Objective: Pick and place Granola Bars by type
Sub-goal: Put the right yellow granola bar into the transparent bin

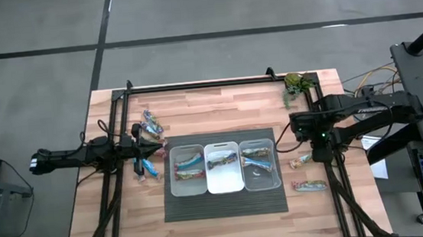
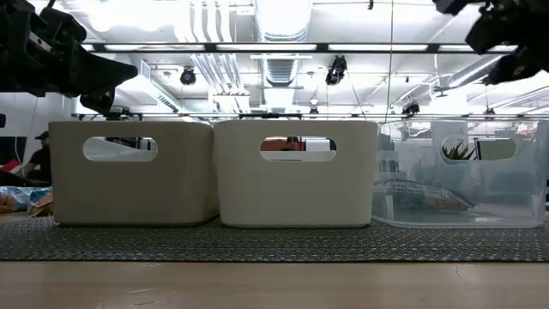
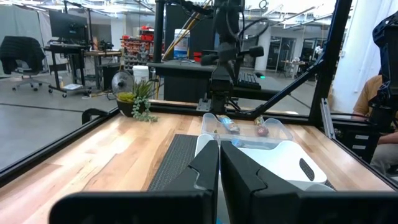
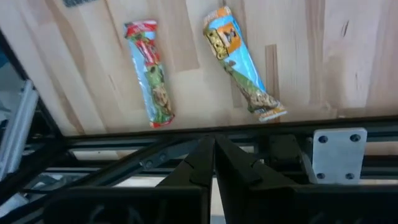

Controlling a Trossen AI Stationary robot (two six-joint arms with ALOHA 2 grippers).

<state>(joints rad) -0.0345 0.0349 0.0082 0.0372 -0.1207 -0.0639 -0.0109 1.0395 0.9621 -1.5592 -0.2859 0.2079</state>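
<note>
Three bins stand in a row on a dark mat: left bin, middle bin, clear right bin, each with granola bars lying in it. Loose bars lie on the wood left of the bins and right of them. My left gripper is shut and level, and points at the bins from the left. My right gripper is shut and points steeply down above a red-green bar and a blue-orange bar, touching neither.
A green plant stands at the table's far right corner. Black frame rails run along the table's left and right sides and its far edge. Bare wood lies near the front edge.
</note>
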